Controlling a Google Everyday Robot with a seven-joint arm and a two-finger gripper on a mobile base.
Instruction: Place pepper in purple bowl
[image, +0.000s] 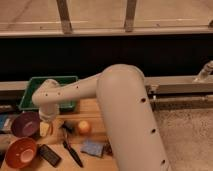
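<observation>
Arm (75, 92) bent downward, pincer (46, 128) wide apart (nothing held) just beside purple bowl (25, 124)

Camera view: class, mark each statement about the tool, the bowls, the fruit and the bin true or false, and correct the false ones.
1. The tool hangs over the table beside the purple bowl. True.
2. The orange fruit lies in the green bin. False: it sits on the table in front of the bin.
3. The orange-brown bowl sits nearer the picture's bottom edge than the purple bowl. True.
4. The blue item lies in the purple bowl. False: it lies on the table near the fruit.
</observation>
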